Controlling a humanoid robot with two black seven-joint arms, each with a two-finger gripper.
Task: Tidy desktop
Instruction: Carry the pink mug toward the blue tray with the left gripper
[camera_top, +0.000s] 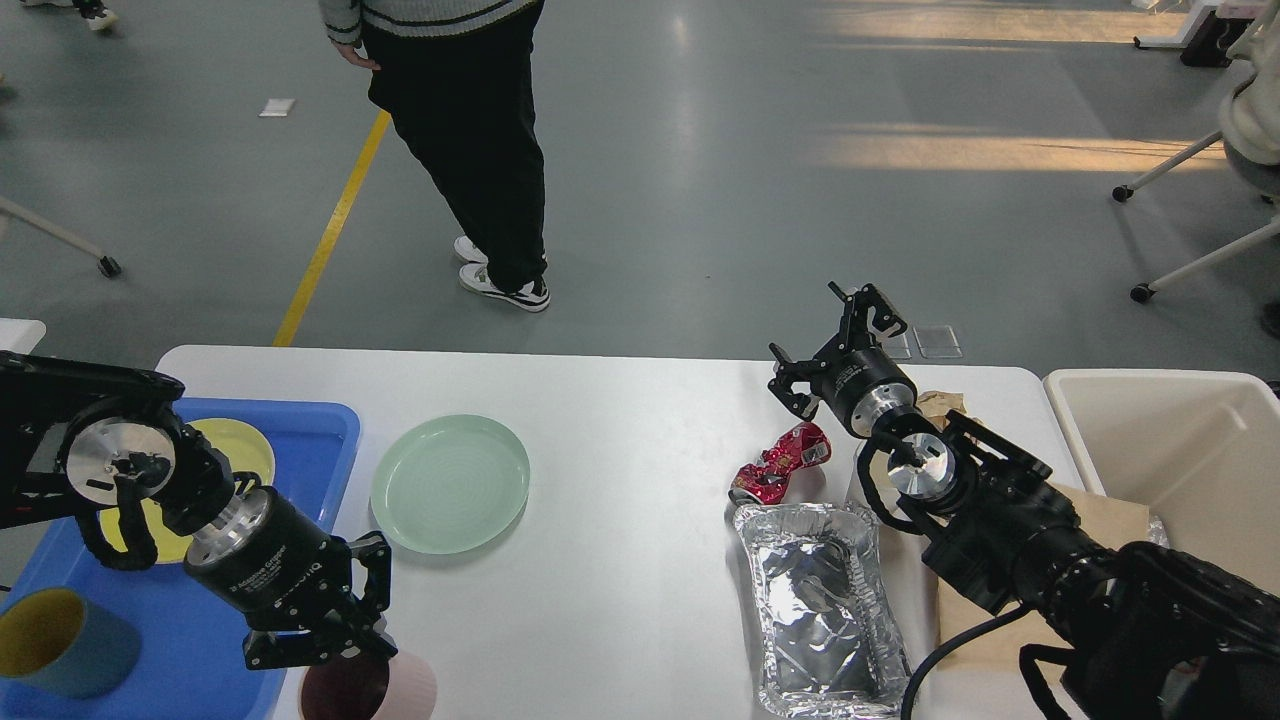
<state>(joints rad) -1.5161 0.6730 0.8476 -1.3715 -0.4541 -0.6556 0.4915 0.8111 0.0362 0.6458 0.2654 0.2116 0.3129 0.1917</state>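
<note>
The desktop (620, 450) stretches wide across the view, a big white rectangular top, smooth and matte, rounded at its far corners. It lies flat and level, far edge toward the grey floor, near edge cut off by the bottom of the view. Its middle stretch is bare white; both ends carry clutter, and its right end sits just beside a cream bin (1180, 440).

Above the white desktop (620, 480) the left gripper (325, 640) grips the rim of a pink cup (375, 688) beside the blue tray (200, 640). A green plate (450, 483), crushed red can (780, 462) and foil container (820, 605) lie on the desktop. The right gripper (835, 345) hangs spread above the far edge.
</note>
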